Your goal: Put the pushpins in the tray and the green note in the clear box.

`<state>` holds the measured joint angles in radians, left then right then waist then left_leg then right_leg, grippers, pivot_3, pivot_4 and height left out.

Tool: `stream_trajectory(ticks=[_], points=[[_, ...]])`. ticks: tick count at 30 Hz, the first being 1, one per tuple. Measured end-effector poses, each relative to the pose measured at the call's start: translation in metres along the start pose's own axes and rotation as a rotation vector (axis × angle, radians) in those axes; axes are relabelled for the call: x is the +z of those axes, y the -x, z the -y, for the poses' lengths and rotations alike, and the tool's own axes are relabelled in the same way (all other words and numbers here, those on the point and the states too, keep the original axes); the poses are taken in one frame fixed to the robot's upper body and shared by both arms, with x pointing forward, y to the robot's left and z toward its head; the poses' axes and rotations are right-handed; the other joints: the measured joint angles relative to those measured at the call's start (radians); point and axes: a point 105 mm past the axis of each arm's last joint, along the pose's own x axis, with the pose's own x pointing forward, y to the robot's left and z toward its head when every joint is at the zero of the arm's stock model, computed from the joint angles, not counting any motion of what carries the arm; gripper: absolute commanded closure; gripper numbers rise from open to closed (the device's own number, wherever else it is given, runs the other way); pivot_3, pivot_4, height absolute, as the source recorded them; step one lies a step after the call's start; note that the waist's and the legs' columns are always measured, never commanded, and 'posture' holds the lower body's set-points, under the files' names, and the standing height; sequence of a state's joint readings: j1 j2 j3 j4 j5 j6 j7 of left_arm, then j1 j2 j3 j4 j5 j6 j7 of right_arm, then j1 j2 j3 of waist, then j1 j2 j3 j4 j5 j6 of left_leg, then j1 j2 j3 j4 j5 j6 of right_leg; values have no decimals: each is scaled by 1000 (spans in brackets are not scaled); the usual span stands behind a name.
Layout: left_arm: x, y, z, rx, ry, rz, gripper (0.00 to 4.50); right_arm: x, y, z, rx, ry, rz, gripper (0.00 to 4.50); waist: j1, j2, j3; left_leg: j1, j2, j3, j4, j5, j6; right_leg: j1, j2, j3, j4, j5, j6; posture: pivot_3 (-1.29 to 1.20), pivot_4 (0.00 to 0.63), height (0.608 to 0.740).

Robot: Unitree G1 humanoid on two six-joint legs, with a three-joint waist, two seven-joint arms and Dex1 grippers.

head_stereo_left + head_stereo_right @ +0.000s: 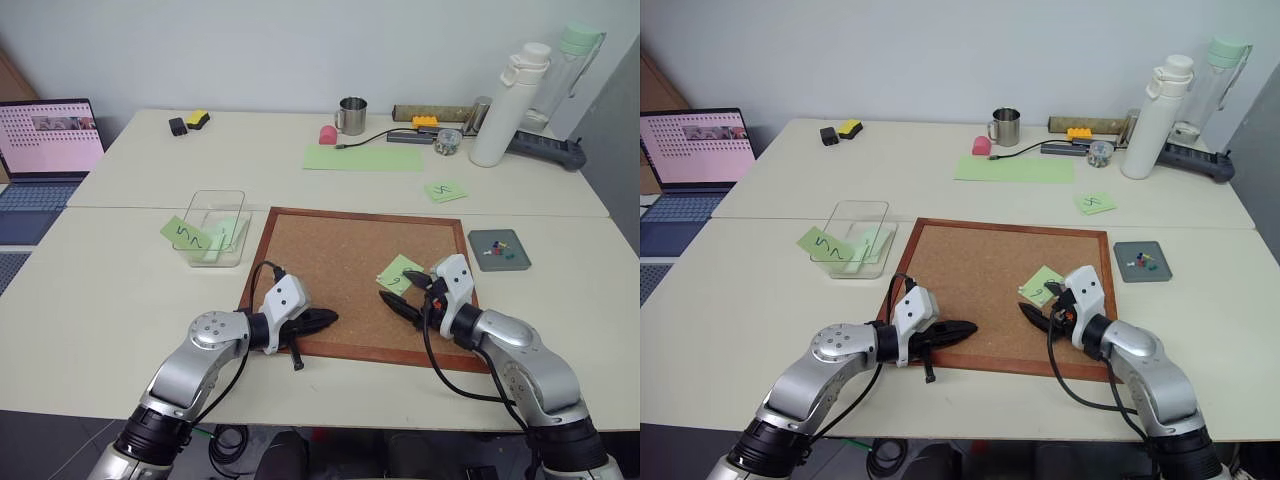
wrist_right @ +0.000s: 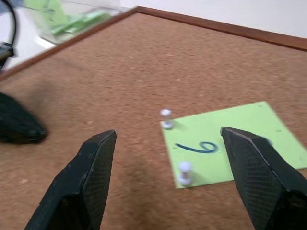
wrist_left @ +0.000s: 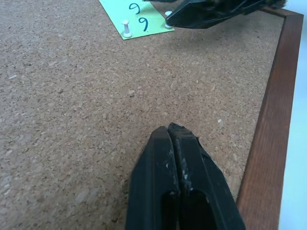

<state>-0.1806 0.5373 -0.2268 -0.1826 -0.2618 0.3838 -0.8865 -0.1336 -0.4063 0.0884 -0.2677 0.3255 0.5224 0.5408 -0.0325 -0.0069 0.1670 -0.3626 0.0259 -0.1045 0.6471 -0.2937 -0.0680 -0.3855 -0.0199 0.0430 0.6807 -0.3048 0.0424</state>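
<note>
On the cork board (image 1: pixel 340 270) my right gripper (image 2: pixel 168 158) hovers with fingers spread wide and empty over the green note (image 2: pixel 230 141), pinned by white pushpins (image 2: pixel 166 118); my left gripper (image 3: pixel 170 139) rests closed, holding nothing.

Open laptop (image 1: pixel 45 150), metal mug (image 1: pixel 352 115), white bottle (image 1: pixel 508 105), large green sheet (image 1: pixel 363 158), cork board (image 1: pixel 350 270)

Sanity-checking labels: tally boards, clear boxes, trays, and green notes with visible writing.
Board: 1
Clear box: 1
Tray: 1
Written notes: 3 (pinned note, rim note, far note)
Total: 6
</note>
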Motion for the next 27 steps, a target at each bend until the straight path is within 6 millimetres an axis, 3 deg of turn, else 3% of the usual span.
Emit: stream_trajectory(ticks=[16,27], points=[[0,1,0,1,-4,-3,4500,-4,-3,-3,-4,-1,-6,4368,0,0,0,0,0,0,0,0,0,0,0,0,0,0,0,0,150,740],[0,1,0,1,-11,-7,4500,-2,-2,-2,-8,1,8,4465,0,0,0,0,0,0,0,0,0,0,0,0,0,0,0,0,150,740]])
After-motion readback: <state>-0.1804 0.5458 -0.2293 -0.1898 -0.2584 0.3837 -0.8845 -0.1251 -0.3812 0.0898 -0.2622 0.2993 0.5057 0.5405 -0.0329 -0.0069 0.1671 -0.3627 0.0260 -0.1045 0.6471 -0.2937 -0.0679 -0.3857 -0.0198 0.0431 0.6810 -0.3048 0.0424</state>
